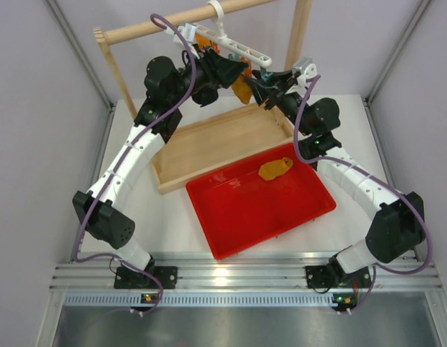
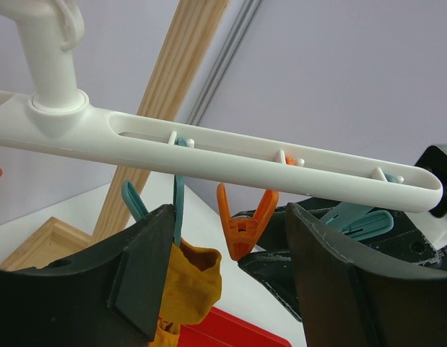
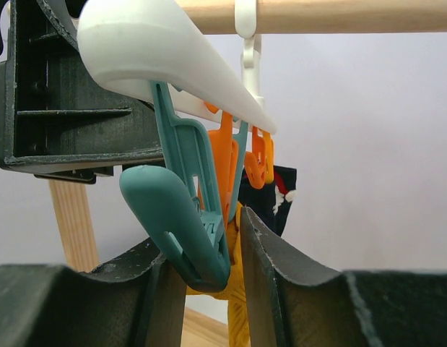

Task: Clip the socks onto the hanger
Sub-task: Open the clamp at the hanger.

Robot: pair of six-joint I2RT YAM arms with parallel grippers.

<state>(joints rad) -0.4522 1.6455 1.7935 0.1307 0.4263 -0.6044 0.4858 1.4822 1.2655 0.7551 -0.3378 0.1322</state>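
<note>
The white hanger (image 1: 230,45) hangs by its hook from the wooden rail. One mustard sock (image 1: 242,88) hangs from a teal clip (image 2: 178,206) on the hanger and also shows in the left wrist view (image 2: 193,278). The other mustard sock (image 1: 275,168) lies in the red tray. My left gripper (image 1: 234,70) is wide open under the hanger bar (image 2: 230,155), its fingers on either side of the hanging sock and an orange clip (image 2: 245,220). My right gripper (image 1: 264,85) is partly open around the lower end of the end teal clip (image 3: 187,224), with the sock (image 3: 237,303) behind it.
The wooden rail (image 1: 158,27) stands on a frame over a shallow wooden tray (image 1: 209,148). A red tray (image 1: 237,217) sits in front of it. A black sock (image 3: 282,194) hangs farther along the hanger. Grey walls close in on both sides.
</note>
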